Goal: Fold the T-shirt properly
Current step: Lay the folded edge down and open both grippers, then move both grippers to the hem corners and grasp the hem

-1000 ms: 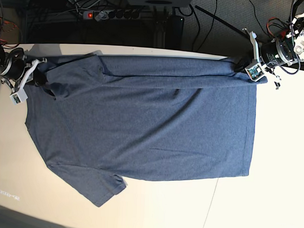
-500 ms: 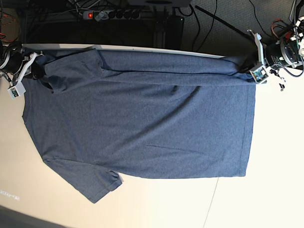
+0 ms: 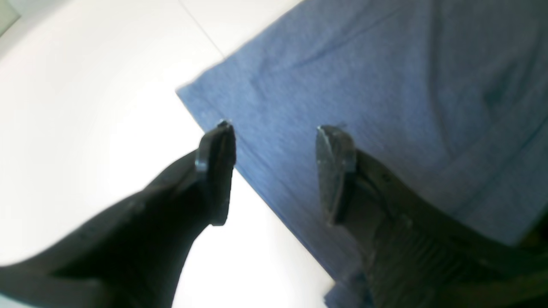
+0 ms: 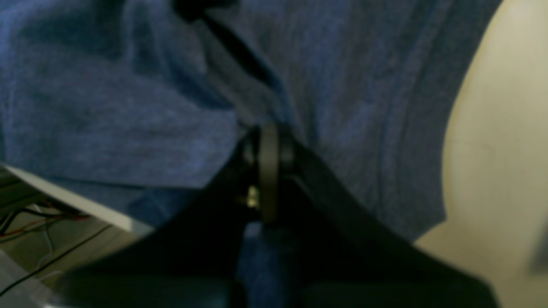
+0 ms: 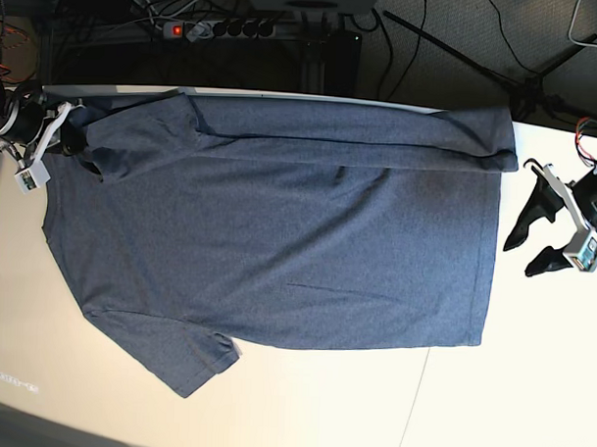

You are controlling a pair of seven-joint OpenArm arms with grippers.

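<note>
The blue-grey T-shirt lies spread on the white table, plain side up, with its far edge folded over as a long strip. My left gripper hovers open just off the shirt's right hem, holding nothing. In the left wrist view the left gripper straddles the hem edge of the T-shirt, one fingertip over bare table. My right gripper is shut on the T-shirt at the far left, near the folded sleeve. The right wrist view shows the right gripper pinching the T-shirt fabric.
A power strip and cables lie beyond the table's far edge, with stand legs at the back right. A thin seam runs across the table at the front. The near sleeve points toward the front.
My left gripper has opened, let go of the shirt's far right corner and drawn back to the right and nearer. The folded strip now rests on the table. The right gripper stays shut.
</note>
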